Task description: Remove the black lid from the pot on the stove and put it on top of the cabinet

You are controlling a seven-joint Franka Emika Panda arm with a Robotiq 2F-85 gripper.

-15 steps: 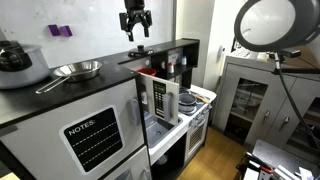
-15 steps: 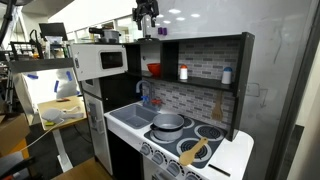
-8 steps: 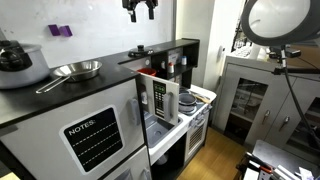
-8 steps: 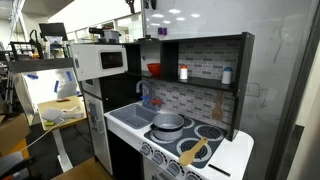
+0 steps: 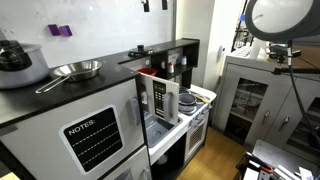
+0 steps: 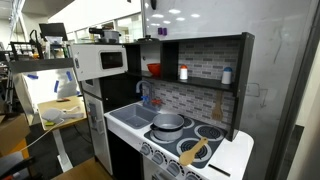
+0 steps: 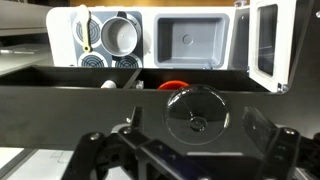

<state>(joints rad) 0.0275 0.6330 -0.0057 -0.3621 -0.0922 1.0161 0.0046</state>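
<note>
The black lid (image 7: 195,110) lies flat on the long black top of the cabinet (image 5: 95,135), knob up. It also shows in an exterior view (image 5: 140,48). My gripper (image 7: 185,152) is open and empty, high above the lid, with its fingers wide on either side of it in the wrist view. In the first exterior view only its fingertips show at the top edge (image 5: 154,4) (image 6: 147,4). The pot (image 7: 122,35) stands uncovered on the white stove (image 7: 65,40), far below; it also shows in an exterior view (image 6: 168,122).
A large pale-grey pot (image 5: 20,65) and a silver long-handled pan (image 5: 75,70) stand on the cabinet top. A sink (image 7: 190,40) sits beside the stove. A wooden spatula (image 6: 195,152) lies on the stove. A ring light (image 5: 280,15) stands nearby.
My gripper has risen and moved sideways, from just above the cabinet top to the top edge of the first exterior view. The black lid has stayed on the cabinet top.
</note>
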